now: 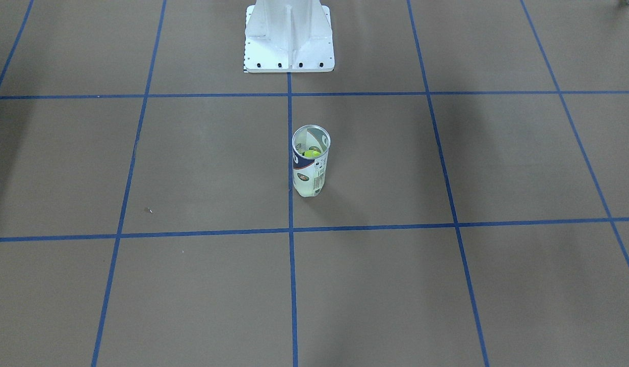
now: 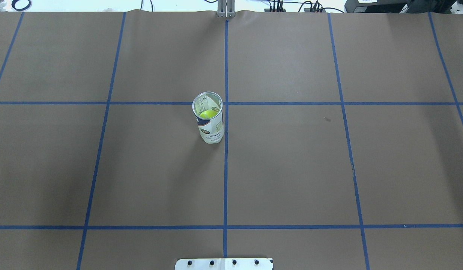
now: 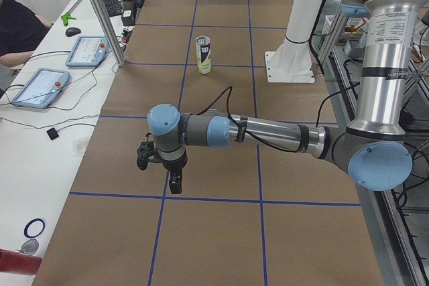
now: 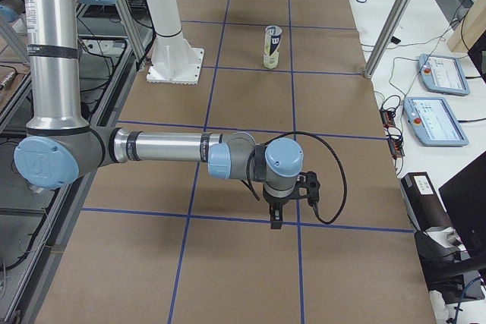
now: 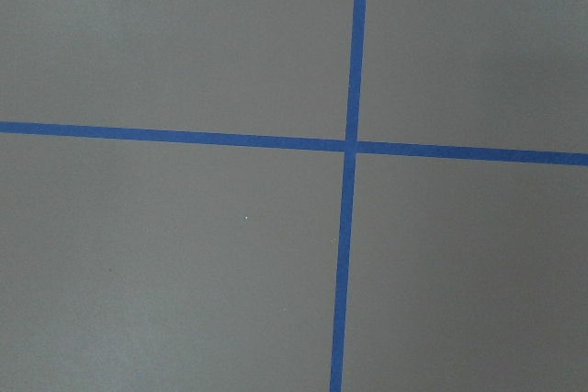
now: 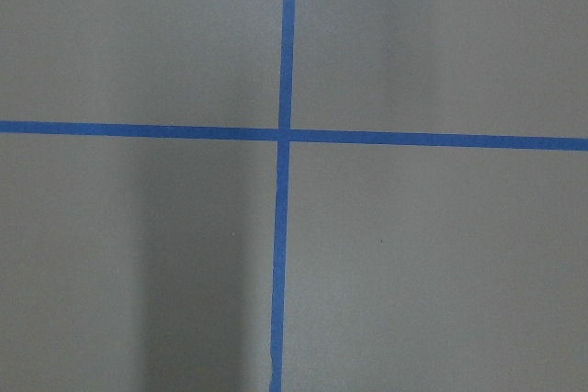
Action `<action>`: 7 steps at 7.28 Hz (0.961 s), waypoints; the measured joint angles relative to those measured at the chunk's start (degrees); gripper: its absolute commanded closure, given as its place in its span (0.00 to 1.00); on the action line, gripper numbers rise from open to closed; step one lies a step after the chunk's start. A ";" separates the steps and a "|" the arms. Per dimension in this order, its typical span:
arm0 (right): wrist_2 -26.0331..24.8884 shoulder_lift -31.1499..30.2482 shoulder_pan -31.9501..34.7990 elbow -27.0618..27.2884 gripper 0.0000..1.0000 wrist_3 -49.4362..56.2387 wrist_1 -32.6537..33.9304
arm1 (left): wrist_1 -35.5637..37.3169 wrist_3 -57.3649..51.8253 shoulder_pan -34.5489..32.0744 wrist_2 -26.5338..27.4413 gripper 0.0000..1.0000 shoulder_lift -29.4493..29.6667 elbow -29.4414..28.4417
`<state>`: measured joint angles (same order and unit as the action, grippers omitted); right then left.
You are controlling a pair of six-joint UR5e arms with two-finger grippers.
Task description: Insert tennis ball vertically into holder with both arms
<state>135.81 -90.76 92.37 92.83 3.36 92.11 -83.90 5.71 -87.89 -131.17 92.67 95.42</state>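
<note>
Plainly, each end camera has one arm closest to it. The left arm's black two-finger gripper hangs well above the brown paper-covered table with its blue tape grid. It is well apart from the holder, a clear plastic tennis-ball can with a white and navy label. The right arm's black gripper hangs likewise at the holder's other side. Whether either pincer is apart or together I cannot tell; both wrist views show only paper and tape. Farther off, the holder stands upright and unheld, with a yellow-green tennis ball inside. Beside the holder stands a white metal pedestal base. The task looks done. One risk is that the tall, light holder is unsupported, so an arm sweeping past could tip it and spill the ball.
</note>
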 measured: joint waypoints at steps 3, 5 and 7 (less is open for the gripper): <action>0.63 0.18 0.00 0.06 0.01 0.07 0.00 | -0.05 0.00 0.00 -0.01 0.00 0.05 -0.18; 0.67 0.43 0.00 -0.01 0.01 0.07 0.00 | -0.09 0.00 0.00 -0.02 0.00 0.06 -0.29; 0.68 0.48 0.00 -0.02 0.01 0.07 0.00 | -0.05 0.00 0.00 0.03 0.00 0.06 -0.34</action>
<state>136.49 -90.28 92.37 92.82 3.43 92.11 -83.95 5.71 -87.89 -131.14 92.73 95.07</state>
